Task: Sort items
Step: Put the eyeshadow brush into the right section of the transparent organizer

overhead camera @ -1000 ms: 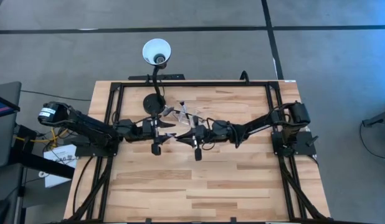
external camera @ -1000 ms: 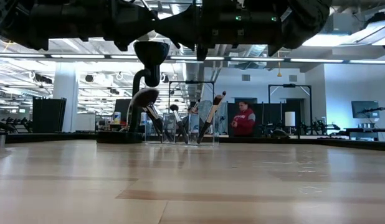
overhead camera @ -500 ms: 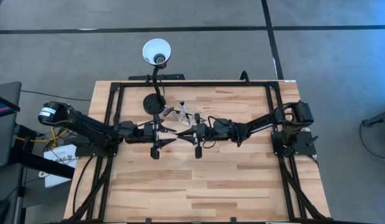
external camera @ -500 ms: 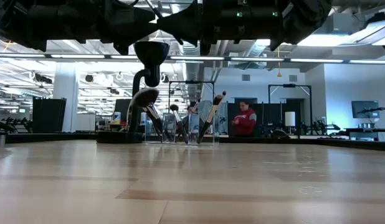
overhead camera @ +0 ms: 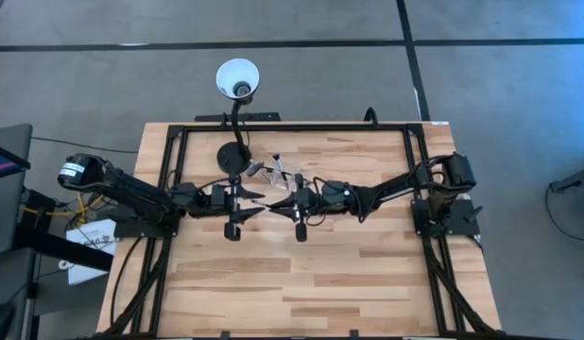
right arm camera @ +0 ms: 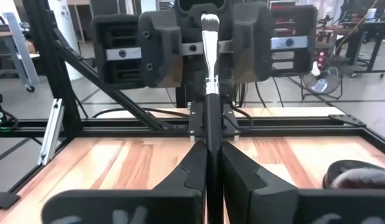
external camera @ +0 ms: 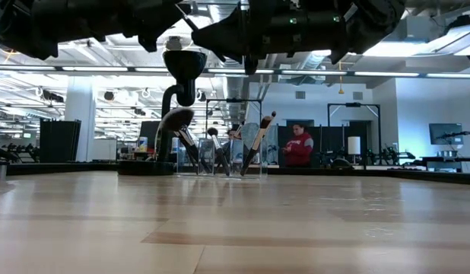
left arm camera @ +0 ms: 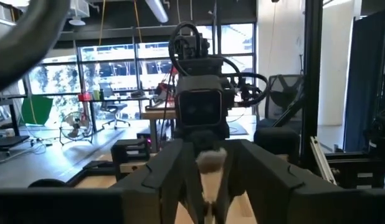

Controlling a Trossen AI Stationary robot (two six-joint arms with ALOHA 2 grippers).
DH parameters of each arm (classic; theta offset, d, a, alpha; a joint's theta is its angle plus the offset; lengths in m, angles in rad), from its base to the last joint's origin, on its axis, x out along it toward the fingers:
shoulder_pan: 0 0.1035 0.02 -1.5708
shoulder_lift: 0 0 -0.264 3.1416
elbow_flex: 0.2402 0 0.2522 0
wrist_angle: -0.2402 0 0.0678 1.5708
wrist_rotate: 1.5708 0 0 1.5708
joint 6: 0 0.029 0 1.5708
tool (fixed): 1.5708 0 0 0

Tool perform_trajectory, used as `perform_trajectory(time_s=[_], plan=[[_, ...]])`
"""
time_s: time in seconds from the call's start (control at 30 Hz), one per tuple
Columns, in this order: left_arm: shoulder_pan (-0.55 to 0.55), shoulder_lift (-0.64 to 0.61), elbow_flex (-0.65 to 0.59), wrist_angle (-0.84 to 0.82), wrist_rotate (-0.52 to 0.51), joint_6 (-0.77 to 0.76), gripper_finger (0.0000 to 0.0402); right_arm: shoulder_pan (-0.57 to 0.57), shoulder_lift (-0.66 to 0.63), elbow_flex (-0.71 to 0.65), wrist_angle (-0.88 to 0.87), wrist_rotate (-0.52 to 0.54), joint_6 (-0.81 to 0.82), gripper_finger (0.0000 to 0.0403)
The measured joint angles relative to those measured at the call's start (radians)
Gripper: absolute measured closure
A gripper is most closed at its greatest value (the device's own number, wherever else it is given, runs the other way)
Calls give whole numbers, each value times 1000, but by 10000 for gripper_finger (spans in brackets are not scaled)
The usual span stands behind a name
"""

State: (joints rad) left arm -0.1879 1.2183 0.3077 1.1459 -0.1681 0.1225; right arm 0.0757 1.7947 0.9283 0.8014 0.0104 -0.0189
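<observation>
Clamping one brush (right arm camera: 209, 74), the right gripper (right arm camera: 209, 163) holds its handle; left gripper (left arm camera: 208, 186) spread.

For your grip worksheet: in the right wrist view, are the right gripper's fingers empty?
No: the right gripper is shut on a makeup brush.

From overhead I get even, soft light on the wooden table (overhead camera: 368, 255), with only faint shadows under the arms and a bright white spot at the lamp shade (overhead camera: 237, 77). At table height the arms are black silhouettes against glaring ceiling strip lights (external camera: 417, 74), and the near tabletop looks smooth and slightly soft. My left wrist view is dim and backlit by bright windows (left arm camera: 111, 68); my right wrist view is well lit, its near fingers (right arm camera: 192, 174) blurred.
</observation>
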Motion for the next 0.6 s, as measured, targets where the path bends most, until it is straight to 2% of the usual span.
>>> perform_trajectory(time_s=[0.4, 0.6], plan=[[-1, 2, 0, -4, -43, -7, 376, -1, 0, 0, 7, -2, 1, 361], [-5, 3, 0, -9, -48, -81, 371, 0, -1, 0, -10, -2, -52, 352]])
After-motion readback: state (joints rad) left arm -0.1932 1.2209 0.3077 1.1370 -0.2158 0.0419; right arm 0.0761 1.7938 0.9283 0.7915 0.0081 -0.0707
